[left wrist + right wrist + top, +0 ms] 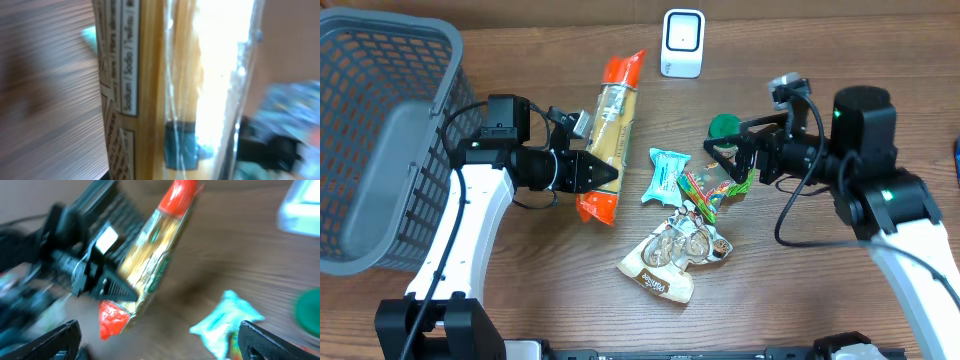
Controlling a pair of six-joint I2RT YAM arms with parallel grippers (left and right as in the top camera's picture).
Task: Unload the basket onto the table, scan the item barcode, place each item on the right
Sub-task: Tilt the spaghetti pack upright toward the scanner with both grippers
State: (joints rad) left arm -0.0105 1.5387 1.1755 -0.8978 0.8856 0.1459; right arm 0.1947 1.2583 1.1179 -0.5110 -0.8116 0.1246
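A grey mesh basket (360, 60) stands at 9 o'clock on the desk (540, 40). To its right, the left pincer (610, 177) is clenched on the lower part of the spaghetti packet (612, 110), reaching it from the 9 o'clock side. The packet runs from 12 to 6 o'clock, with one orange end at the top and one at the bottom. A white scanner (682, 43) stands at 12 o'clock, apart from the packet. Snack packets (675, 255) lie near the centre. At 3 o'clock the right pincer (720, 165) is released, with jaws wide and nothing between them.
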